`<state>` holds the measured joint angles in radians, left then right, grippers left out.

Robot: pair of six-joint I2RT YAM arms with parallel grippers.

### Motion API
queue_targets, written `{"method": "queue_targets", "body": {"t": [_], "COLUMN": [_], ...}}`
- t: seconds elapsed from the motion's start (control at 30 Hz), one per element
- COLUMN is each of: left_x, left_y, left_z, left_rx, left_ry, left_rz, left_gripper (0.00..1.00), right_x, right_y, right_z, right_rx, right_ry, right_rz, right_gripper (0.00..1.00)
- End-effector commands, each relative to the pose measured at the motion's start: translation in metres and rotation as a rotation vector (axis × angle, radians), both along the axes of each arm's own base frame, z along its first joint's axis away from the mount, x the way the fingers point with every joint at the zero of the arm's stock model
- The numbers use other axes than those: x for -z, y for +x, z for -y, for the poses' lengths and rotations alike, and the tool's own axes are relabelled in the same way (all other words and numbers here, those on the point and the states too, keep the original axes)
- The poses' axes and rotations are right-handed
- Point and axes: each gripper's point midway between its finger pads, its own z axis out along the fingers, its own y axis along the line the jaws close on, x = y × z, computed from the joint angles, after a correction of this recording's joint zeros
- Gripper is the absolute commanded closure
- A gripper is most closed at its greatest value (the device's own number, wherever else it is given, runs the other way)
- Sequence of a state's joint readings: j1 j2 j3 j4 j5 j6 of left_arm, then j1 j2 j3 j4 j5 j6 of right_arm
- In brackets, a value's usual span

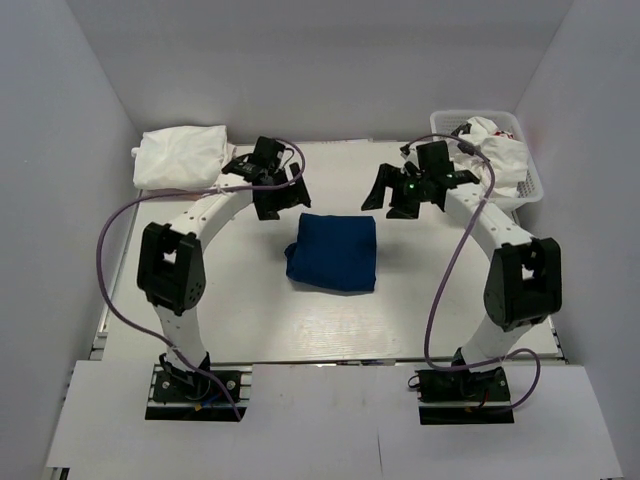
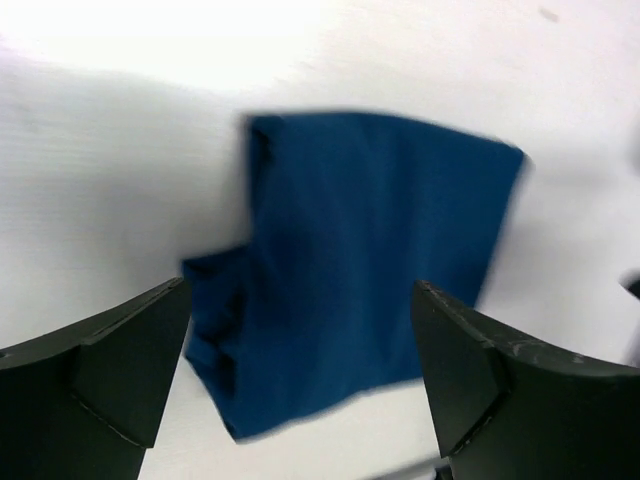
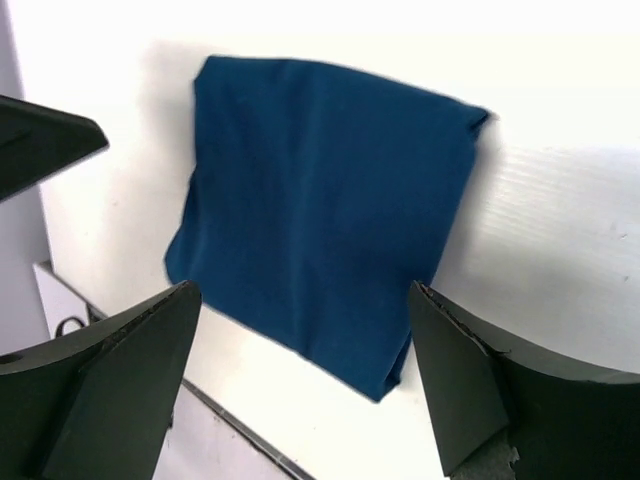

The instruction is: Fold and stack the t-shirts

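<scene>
Currently we record the folded navy t-shirt [image 1: 333,252] lying flat at the centre of the table [image 1: 240,310], at five o'clock from the left gripper [image 1: 277,200] and seven o'clock from the right gripper [image 1: 408,198]. Both grippers hover spread apart, holding nothing.

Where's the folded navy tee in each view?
Top external: navy tee lies folded at the middle of the table.
Left wrist: navy tee sits mid-frame, slightly right, and is blurred.
Right wrist: navy tee sits centre-left and fills much of the frame.
Shared landmark: the white table surrounds it in all three.
</scene>
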<state>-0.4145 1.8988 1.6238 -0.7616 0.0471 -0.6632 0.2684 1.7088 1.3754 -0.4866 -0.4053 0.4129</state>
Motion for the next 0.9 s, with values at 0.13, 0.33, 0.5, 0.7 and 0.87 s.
{"method": "queue_targets", "body": {"t": [0.13,0.33,0.5,0.7,0.87], "left_x": [-0.041,-0.014,0.041,0.113,0.132], "left_y": [-0.064,-0.089,-0.114,-0.172,-0.184], "left_z": [0.069,0.093,0.081,0.029,0.023], "left_rx": [0.278,0.333,0.294,0.215,0.195], "left_ry": [-0.349,-0.413,-0.329,-0.231,-0.229], "left_rz": [0.053,0.004,-0.129,-0.299,-0.324], "left_gripper": [0.00,0.00,0.00,0.00,0.00], "right_x": [-0.013,0.007,0.024,0.048,0.049], "right_y": [-0.026,-0.042,-0.055,-0.071,-0.072], "right_z": [-0.005,-0.016,-0.023,-0.036,-0.039], "right_rx": [-0.030,-0.069,-0.082,-0.122,-0.143], "right_ry": [0.086,0.132,0.157,0.197,0.185], "right_rz": [0.043,-0.008,-0.069,-0.142,-0.135], "right_gripper": [0.10,0.10,0.10,0.10,0.10]}}
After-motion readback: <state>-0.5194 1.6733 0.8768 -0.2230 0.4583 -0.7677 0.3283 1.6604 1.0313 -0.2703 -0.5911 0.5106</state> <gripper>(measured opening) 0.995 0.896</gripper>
